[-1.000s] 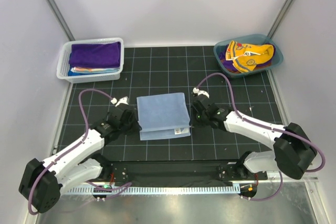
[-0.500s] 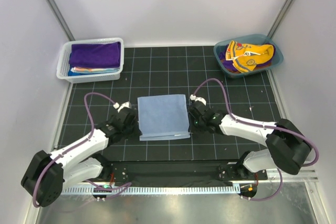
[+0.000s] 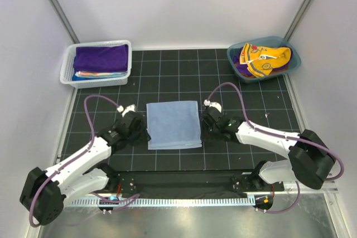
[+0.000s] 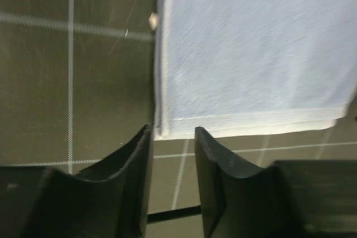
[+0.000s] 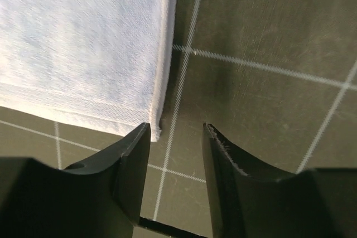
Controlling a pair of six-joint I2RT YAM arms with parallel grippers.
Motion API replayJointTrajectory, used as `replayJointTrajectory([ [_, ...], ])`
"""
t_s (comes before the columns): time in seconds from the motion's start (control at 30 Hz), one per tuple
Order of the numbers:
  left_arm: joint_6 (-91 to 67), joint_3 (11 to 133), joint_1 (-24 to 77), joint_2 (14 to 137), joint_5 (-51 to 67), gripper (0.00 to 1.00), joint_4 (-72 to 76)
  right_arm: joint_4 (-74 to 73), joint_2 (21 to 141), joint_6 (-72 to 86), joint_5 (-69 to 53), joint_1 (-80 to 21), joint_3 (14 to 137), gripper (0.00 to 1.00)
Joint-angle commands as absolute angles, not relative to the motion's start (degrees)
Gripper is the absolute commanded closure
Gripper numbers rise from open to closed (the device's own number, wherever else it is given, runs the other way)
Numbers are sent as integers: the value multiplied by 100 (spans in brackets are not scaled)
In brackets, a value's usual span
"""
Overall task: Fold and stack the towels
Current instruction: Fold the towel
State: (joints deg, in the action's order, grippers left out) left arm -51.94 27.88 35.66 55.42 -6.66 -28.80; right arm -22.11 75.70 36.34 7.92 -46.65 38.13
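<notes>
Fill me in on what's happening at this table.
Towel folding is under way. A light blue towel lies folded flat on the black mat, with the left gripper and right gripper at its near corners, jaws apart and holding nothing. A purple towel tops the folded pile in the white basket at the far left. Crumpled yellow-orange towels wait in the teal tub at the far right.

This looks like a robotics lab test cell. Plain pale panels (image 3: 184,4) on slanted metal struts (image 3: 56,3) box in a metal worktop (image 3: 184,222). A black mat (image 3: 173,71) printed with a white measuring grid covers it. Two white cabled robot arms, left (image 3: 83,157) and right (image 3: 268,136), are bolted to a mounting bar (image 3: 184,181) at the near edge.
</notes>
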Motion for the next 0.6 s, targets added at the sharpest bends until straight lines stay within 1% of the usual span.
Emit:
replayJointTrajectory([
  [0.0,-4958,3593,3577,5343,-1298,60,-3357,-2504,7312,3384,1230,-4588,4411,50],
  [0.07,-4835,4066,3542,5527,-1615,57,-3427,-2487,7565,3279,1083,-4291,4762,50],
  [0.13,-4555,4393,3446,6124,-1758,57,-3411,-2426,7865,3094,819,-3974,5165,50],
  [0.17,-4448,4664,3289,6396,-1784,57,-3349,-2374,8005,3033,730,-3738,5281,51],
  [0.2,-4369,4832,3183,6860,-1784,57,-3270,-2269,8364,2937,651,-3640,5413,51],
  [0.3,-4070,5341,2867,7748,-1731,61,-3051,-2189,9058,2734,519,-3367,6019,53],
  [0.43,-3780,5949,2646,8627,-1766,63,-2935,-2145,9797,2523,475,-3217,6818,53],
  [0.57,-3613,6319,2523,9298,-1846,64,-2892,-2206,10370,2417,431,-3147,7277,53],
])
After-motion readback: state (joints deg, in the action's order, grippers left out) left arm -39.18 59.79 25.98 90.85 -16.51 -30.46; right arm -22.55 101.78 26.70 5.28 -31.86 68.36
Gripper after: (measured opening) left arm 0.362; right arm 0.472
